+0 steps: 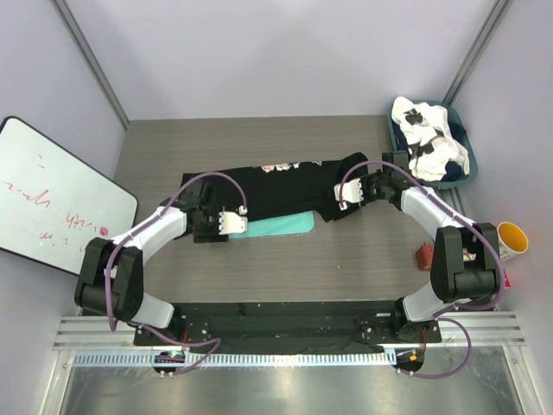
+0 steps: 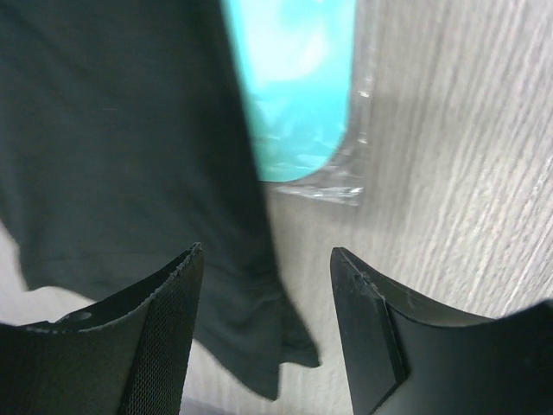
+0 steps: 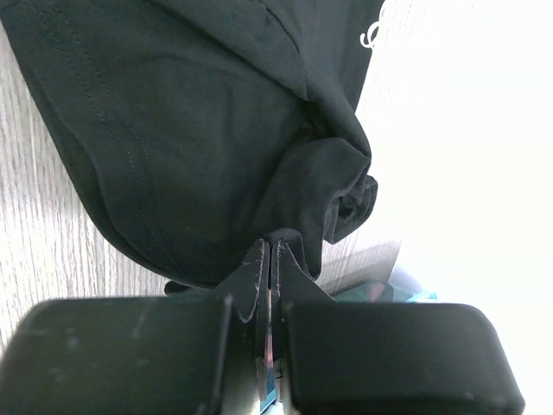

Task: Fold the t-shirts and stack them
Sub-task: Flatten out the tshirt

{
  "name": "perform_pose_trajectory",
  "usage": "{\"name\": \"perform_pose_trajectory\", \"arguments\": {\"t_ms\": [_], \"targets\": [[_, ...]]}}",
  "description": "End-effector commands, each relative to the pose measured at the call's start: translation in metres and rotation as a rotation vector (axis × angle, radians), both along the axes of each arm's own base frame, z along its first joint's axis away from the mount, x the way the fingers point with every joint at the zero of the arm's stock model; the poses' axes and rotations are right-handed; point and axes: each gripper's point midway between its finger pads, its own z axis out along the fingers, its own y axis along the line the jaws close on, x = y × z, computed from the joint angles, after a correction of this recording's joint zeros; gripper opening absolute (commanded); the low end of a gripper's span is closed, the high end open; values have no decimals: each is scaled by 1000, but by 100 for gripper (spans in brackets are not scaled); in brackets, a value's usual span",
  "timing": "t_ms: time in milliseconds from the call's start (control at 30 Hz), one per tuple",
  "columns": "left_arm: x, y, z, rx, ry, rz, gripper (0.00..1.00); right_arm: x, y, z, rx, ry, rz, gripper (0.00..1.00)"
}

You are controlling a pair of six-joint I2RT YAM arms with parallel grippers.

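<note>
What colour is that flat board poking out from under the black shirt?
Teal. The board shows clearest in the left wrist view, partly covered by the black t-shirt.

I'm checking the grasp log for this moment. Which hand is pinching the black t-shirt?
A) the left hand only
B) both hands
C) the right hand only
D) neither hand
C: the right wrist view shows the right hand closed on a bunched fold of the black t-shirt, while the left hand is open, with the shirt's edge lying loose between its fingers.
</note>
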Motion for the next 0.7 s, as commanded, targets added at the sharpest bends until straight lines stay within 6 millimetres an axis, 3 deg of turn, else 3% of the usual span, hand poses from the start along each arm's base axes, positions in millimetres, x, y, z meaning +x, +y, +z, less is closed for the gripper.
{"name": "perform_pose_trajectory", "arguments": {"t_ms": [0, 433, 667], "targets": [[2, 6, -12, 34, -22, -6, 61, 16, 3, 32, 18, -91, -14, 1], [21, 17, -17, 55, -68, 29, 57, 14, 1, 28, 19, -86, -26, 1], [18, 25, -29, 76, -40, 26, 54, 17, 2, 28, 21, -90, -25, 1]]}}
